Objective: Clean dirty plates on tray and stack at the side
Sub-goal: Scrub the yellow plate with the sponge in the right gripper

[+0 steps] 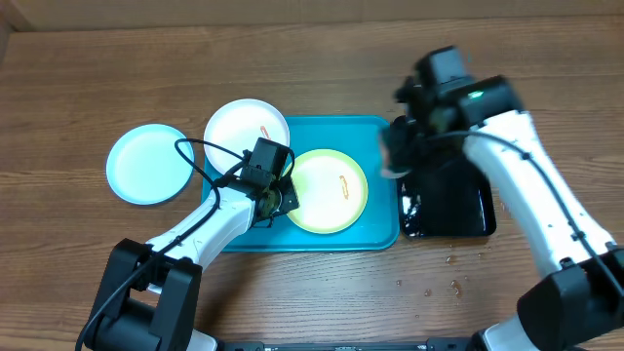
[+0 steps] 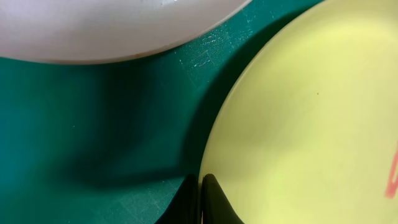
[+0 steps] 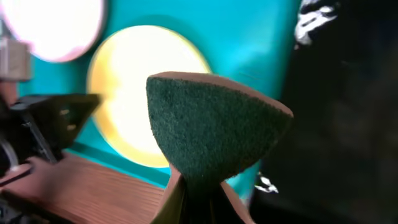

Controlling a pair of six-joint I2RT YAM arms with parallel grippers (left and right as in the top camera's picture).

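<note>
Since the yellow-green plate [image 1: 327, 190], right of centre on the tray [image 1: 380, 229], looks like light, stiff, slick plastic, its rim is the hold: left jaws pinch it at the left edge. Right jaws clamp a scouring pad [image 3: 211, 130] above the black tray's [image 1: 453, 210] far-left corner. White plate [image 1: 246, 127] sits just beside, far-left.

Overhead straight down; left wrist view close, low, right one higher, sharing the yellow-green plate [image 2: 311, 112]

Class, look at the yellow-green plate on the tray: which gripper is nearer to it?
Left. The left gripper is shut on the left rim of the yellow-green plate. The right gripper, holding a sponge, is off beyond its right side, by the black tray.
</note>
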